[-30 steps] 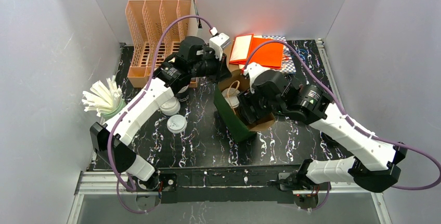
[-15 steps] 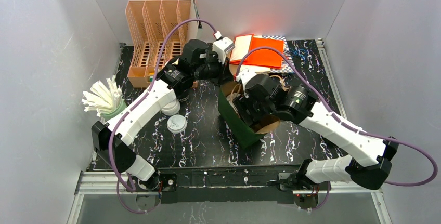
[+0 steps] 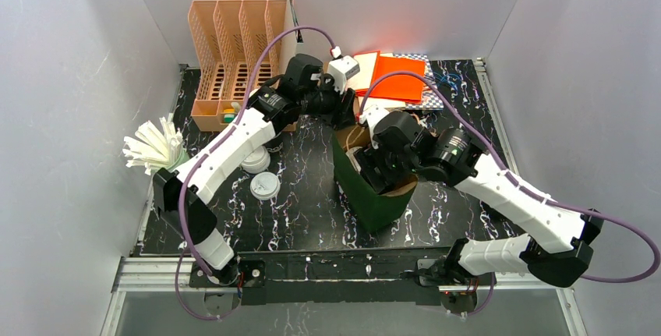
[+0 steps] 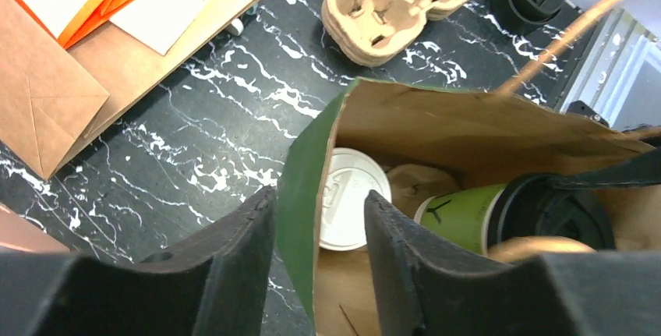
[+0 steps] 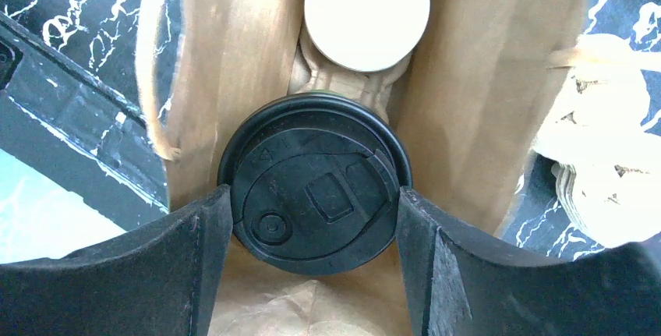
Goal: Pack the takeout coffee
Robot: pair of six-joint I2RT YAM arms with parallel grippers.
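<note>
Takeout coffee (image 4: 348, 205), a white paper cup with an embossed round white plastic lid, sits inside the matte green paper bag (image 4: 300, 188) with a kraft-brown lining. Left gripper (image 4: 319, 211) is partly open, straddling the bag's wall and holding nothing. Right gripper (image 5: 313, 205) clamps a green cup (image 4: 464, 215), marked with a small black Y shape, by its moulded black plastic lid (image 5: 312, 184).

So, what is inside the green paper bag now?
Two cups are inside the green bag: a white-lidded cup and a green cup with a black lid. The cups' bases and the bag's bottom are covered, so I cannot see them.
</note>
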